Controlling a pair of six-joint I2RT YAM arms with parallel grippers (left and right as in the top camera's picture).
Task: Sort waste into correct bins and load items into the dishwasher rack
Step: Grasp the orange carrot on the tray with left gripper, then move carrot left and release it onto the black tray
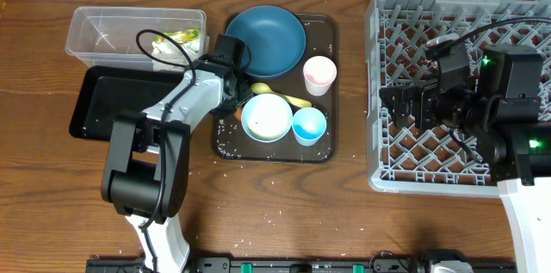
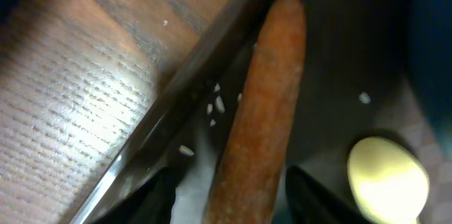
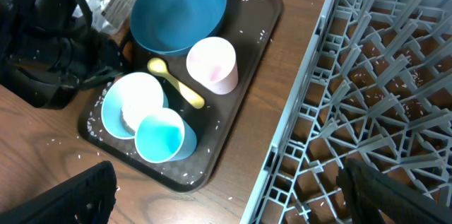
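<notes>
An orange carrot piece (image 2: 265, 97) lies on the brown serving tray (image 1: 327, 145) by its left rim, among loose rice grains (image 2: 215, 104). My left gripper (image 2: 233, 206) is open with a finger on each side of the carrot, at the tray's left edge (image 1: 234, 105). The yellow spoon (image 2: 387, 178) lies just right of it. The tray holds the dark blue bowl (image 1: 265, 42), pink cup (image 1: 319, 75), white bowl (image 1: 267, 118) and light blue cup (image 1: 309, 126). My right gripper (image 3: 233, 203) is open and empty over the grey rack's (image 1: 387, 15) left side.
The clear tub (image 1: 103, 32) at the back left holds a yellow-green wrapper (image 1: 176, 39) and white paper. The black tray (image 1: 90, 105) lies in front of it, partly under my left arm. Rice grains dot the wooden table (image 1: 284, 213) near the front.
</notes>
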